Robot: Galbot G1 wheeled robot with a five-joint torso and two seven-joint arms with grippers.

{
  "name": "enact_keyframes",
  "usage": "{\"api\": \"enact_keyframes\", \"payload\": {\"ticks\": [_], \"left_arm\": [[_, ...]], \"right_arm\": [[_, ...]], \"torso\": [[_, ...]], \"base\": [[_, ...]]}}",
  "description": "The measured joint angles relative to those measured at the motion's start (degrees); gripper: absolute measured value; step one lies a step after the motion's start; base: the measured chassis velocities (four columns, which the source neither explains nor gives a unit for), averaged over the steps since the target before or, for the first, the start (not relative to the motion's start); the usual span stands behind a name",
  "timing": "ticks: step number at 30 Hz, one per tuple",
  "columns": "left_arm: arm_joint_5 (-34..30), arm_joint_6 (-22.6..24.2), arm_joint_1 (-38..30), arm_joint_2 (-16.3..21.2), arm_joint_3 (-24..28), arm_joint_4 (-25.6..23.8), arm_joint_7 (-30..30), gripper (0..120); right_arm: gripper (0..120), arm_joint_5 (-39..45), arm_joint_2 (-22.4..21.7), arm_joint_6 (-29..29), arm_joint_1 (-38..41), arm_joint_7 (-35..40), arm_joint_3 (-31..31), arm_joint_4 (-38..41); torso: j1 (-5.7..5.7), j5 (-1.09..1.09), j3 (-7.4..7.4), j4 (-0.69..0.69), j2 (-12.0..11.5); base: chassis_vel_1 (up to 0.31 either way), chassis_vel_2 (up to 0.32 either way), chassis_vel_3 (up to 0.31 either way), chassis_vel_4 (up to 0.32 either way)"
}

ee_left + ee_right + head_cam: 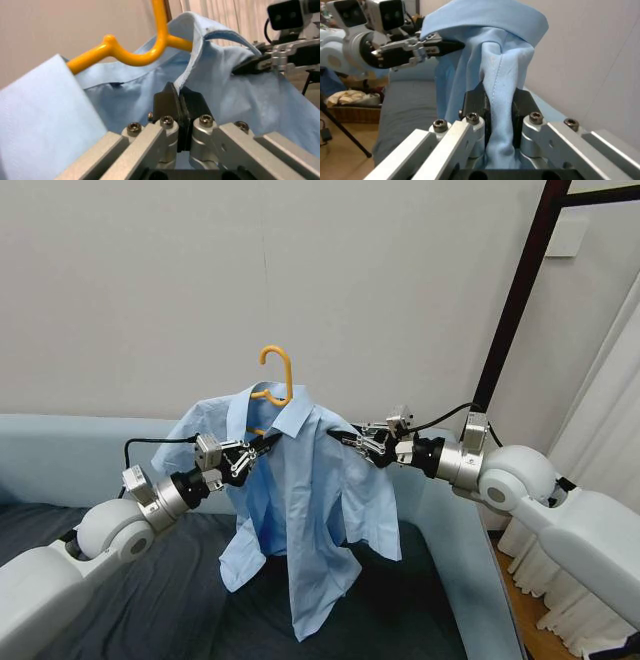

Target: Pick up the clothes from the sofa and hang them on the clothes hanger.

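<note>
Hanging in mid-air btwn the two arms is a light-blue short-sleeved button-up shirt, already draped on an orange-yellow plastic hanger. The hook pokes up out of the collar, in front of the plain wall. Shirt sits above the sofa w/ dark grey seat cushion and pale blue frame. Its front is open, w/ one sleeve & the tails drooping toward the cushion. Can't tell if the lowest tail touches the seat.

Left gripper comes in from the robot's left, arm stretched up & fwd. It's clamped tight on the shirt's front edge just under the collar. In the left wrist view its black pads press together on a thin strip of fabric, w/ the hanger's neck right above.

Right gripper reaches in from the other side at approx the same height, pinching a bunched fold at the shirt's shoulder. In the right wrist view a thick roll of blue cloth is squeezed btwn its pads, jaws kept apart only by the fabric. Both grippers carry the garment, near each other but not touching.

Off to the robot's right a dark slanted rack pole runs up the wall, w/ a white curtain beyond it.
</note>
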Motion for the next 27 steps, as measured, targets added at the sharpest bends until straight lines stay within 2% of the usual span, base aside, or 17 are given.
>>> {"api": "enact_keyframes", "payload": {"ticks": [15, 21, 24, 27], "left_arm": [[1.1, 0.2, 3.4, 0.3, -3.5, -0.4, -1.5, 0], [1.3, -0.9, 5.0, 0.2, -3.9, -1.5, -3.0, 0], [1.3, -2.5, 6.1, -0.2, -4.3, -2.0, -5.5, 14], [1.4, -3.2, 6.9, -0.5, -4.8, -2.1, -6.8, 20]], "right_arm": [[7, 2.2, -1.0, -0.2, -0.2, -0.7, 0.3, 1.0], [7, 3.5, -1.0, -0.4, -0.1, 1.3, 0.3, 1.2], [7, 5.8, -1.1, -0.9, 0.3, 5.4, 0.1, 1.6], [7, 6.9, -1.3, -1.2, 0.3, 6.5, 0.4, 1.6]], "torso": [[0.00, 0.00, 0.00, 0.00, 0.0], [0.00, 0.00, 0.00, 0.00, 0.0], [0.00, 0.00, 0.00, 0.00, 0.0], [0.00, 0.00, 0.00, 0.01, 0.0]], "base": [[0.000, 0.000, 0.000, 0.000], [0.000, 0.000, 0.000, 0.000], [0.000, 0.000, 0.000, 0.000], [0.000, 0.000, 0.000, 0.000]]}}
